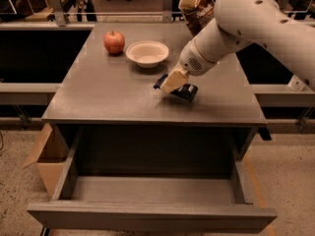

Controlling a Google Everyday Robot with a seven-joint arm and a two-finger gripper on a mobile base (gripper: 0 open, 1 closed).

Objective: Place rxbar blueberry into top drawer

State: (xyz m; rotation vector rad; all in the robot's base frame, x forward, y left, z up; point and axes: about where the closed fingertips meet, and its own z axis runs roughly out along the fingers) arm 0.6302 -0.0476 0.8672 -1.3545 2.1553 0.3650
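Note:
The rxbar blueberry [186,92], a dark flat bar, is held in my gripper just above the grey table top [108,97] right of centre. My gripper [172,82] is right at the bar, its tan tip over the bar's left half, with dark wrapper showing on both sides of it. The white arm reaches in from the upper right. The top drawer [147,219] stands pulled far out below the table's front edge, and nothing shows on its floor.
A red apple [114,42] and a white bowl [147,53] stand at the back of the table. A brown chip bag [196,6] is at the back right, behind the arm. A cardboard box [43,161] sits on the floor left of the drawer.

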